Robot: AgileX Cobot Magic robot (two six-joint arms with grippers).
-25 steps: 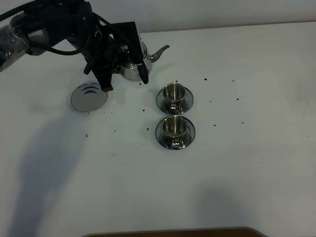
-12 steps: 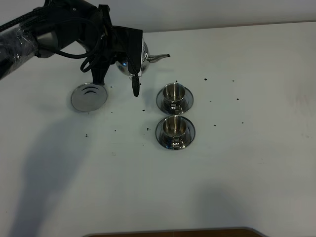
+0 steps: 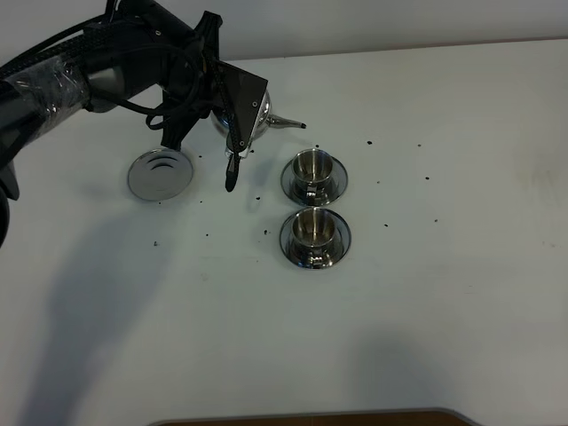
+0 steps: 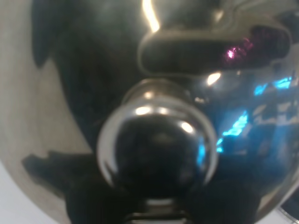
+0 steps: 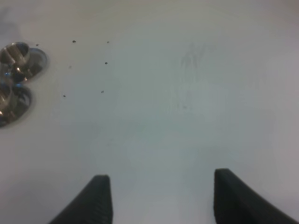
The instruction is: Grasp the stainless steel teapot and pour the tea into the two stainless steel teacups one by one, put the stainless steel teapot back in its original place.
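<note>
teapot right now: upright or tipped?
Tipped. The teapot leans over, its spout pointing sideways and slightly down toward the far cup. No stream of tea can be made out.

Lab-style robot bench: bare white table (image 3: pixel 444 311), plain wall (image 3: pixel 399 22)

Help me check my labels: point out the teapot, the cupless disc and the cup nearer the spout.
teapot (image 4: pixel 156 149), left wrist view, on the lid knob.
disc (image 3: pixel 160 172), exterior high view, on its centre.
cup nearer the spout (image 3: pixel 313 165), exterior high view, inside its bowl.
</note>
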